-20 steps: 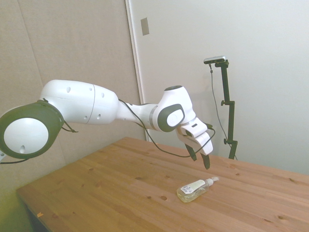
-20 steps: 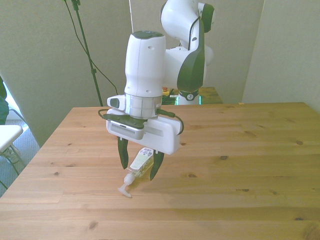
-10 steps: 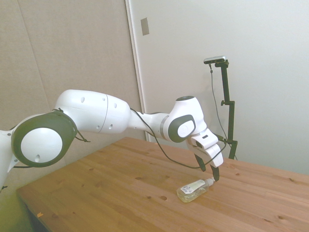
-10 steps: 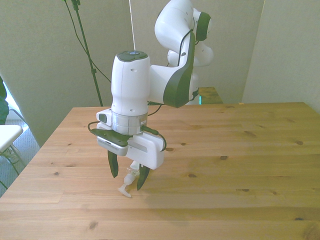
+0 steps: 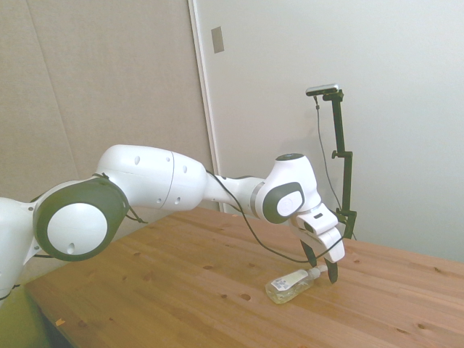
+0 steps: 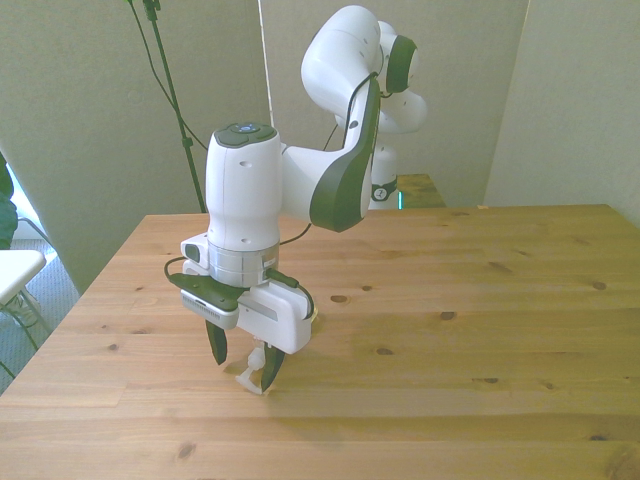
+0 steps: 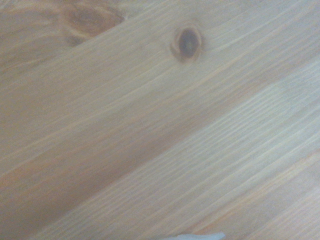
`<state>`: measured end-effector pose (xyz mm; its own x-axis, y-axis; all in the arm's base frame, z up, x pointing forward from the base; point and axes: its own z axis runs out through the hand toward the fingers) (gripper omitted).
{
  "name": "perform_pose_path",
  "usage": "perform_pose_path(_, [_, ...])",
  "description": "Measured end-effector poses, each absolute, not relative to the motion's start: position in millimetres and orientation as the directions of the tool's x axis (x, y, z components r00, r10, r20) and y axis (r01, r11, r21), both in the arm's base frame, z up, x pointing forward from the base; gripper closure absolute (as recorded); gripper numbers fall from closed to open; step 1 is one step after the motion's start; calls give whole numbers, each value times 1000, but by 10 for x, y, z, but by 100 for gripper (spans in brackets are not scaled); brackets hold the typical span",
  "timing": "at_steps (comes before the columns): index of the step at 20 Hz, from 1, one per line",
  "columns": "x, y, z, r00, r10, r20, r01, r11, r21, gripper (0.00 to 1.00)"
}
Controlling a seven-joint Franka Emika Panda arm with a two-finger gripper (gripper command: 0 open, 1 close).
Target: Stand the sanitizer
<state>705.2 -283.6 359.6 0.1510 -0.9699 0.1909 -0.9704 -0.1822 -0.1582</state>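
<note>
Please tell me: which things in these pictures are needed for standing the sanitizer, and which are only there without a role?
Belongs to the job:
- the sanitizer, lying on its side
- the gripper, open, fingers either side of the pump end
- the table, which it lies on

Just there:
- the chair past the table's edge at the front view's left

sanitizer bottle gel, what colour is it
Pale yellowish, inside the small clear plastic sanitizer bottle lying on its side; clearest in the side view.

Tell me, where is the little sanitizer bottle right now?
In the side view, the sanitizer lies on its side on the wooden table, its pump top between the gripper's open fingers.
</note>
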Motion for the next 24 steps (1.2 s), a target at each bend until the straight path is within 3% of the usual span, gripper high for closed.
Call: perform_pose_path(24, [7053,-2805,3552,158,-978,138,-970,-180,-165,100])
